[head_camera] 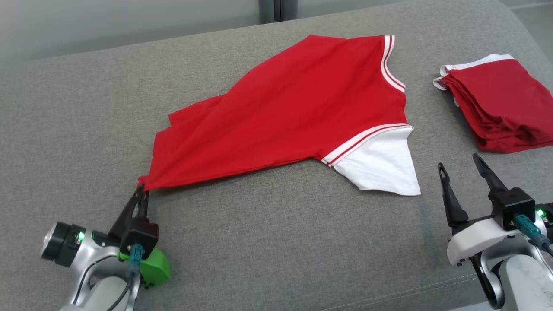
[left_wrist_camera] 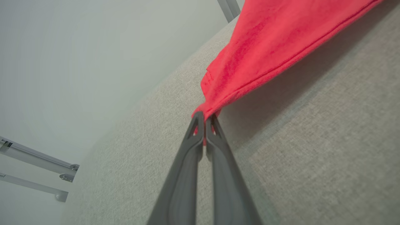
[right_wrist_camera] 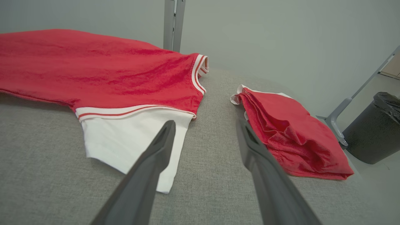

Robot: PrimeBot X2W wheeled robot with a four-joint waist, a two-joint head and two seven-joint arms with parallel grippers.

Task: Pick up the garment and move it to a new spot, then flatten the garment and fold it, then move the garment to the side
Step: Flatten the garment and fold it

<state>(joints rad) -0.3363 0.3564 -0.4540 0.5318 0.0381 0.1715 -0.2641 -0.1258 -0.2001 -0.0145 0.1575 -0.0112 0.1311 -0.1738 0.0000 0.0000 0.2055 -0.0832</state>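
Garment (head_camera: pixel 293 108) lies on the grey cushion (head_camera: pixel 259 250), its long way running from your left gripper (head_camera: pixel 141 189) up toward the right. That gripper pinches its near corner tight (the red one). Your right gripper (head_camera: pixel 458 160), fingers wide apart, sits nearest the white sleeve (head_camera: pixel 380 168).

No lettering, brand, number or sign can be read anywhere. The red T-shirt (head_camera: pixel 293 108), the folded red pile (head_camera: pixel 501 103) at the right and the grey upholstered surface (head_camera: pixel 259 242) are all plain.

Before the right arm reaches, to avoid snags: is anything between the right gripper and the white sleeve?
Nothing visible: bare grey cushion lies between the open right gripper and white sleeve; the folded pile sits aside.
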